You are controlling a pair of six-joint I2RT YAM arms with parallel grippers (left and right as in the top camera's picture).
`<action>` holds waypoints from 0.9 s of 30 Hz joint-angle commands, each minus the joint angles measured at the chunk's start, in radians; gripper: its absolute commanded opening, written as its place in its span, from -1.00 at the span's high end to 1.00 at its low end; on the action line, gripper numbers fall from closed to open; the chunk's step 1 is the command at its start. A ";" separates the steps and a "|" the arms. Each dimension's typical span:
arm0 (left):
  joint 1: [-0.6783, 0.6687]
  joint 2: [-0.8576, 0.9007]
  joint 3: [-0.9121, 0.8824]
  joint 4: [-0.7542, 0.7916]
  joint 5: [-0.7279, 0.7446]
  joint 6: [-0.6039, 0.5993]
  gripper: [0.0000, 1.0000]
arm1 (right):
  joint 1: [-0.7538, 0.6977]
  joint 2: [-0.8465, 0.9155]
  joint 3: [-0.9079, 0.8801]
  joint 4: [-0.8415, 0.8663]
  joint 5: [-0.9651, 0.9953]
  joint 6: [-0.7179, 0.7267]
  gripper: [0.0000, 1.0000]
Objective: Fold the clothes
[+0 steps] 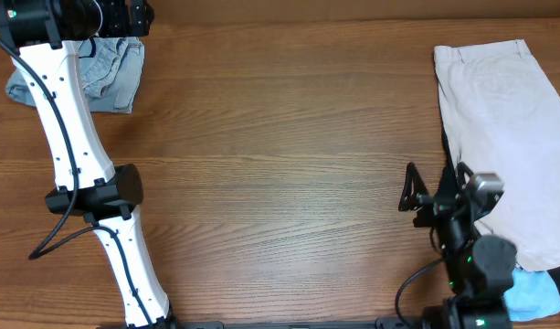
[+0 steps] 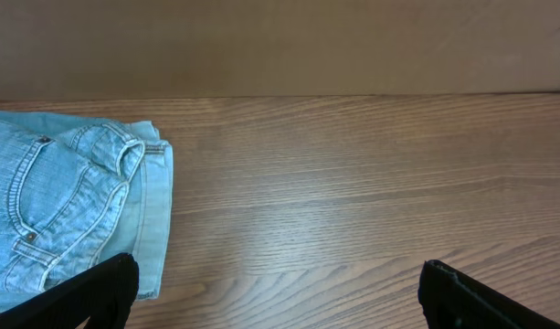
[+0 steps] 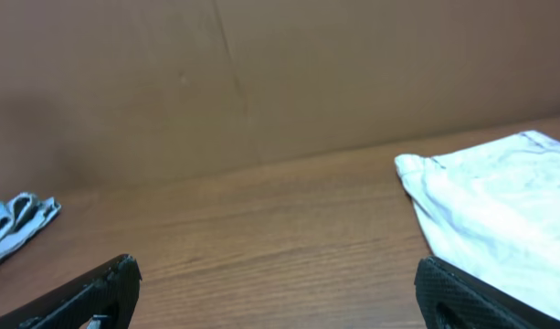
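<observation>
My left gripper hangs over the far left corner of the desk, jaws spread as wide as they go, with nothing between them. The folded light-blue denim shorts lie on the wood just to its left, a pocket and belt loops facing up. In my wrist view the left finger overlaps their near corner. Well to the right, my right gripper is just as wide open and holds nothing. The beige shorts lie spread flat ahead of it and to its right. A crumpled pale-blue garment sits behind it, beside my arm's base.
</observation>
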 commanded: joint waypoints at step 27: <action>-0.006 -0.003 0.005 0.001 0.017 -0.013 -1.00 | -0.007 -0.329 -0.234 -0.048 0.011 -0.007 -1.00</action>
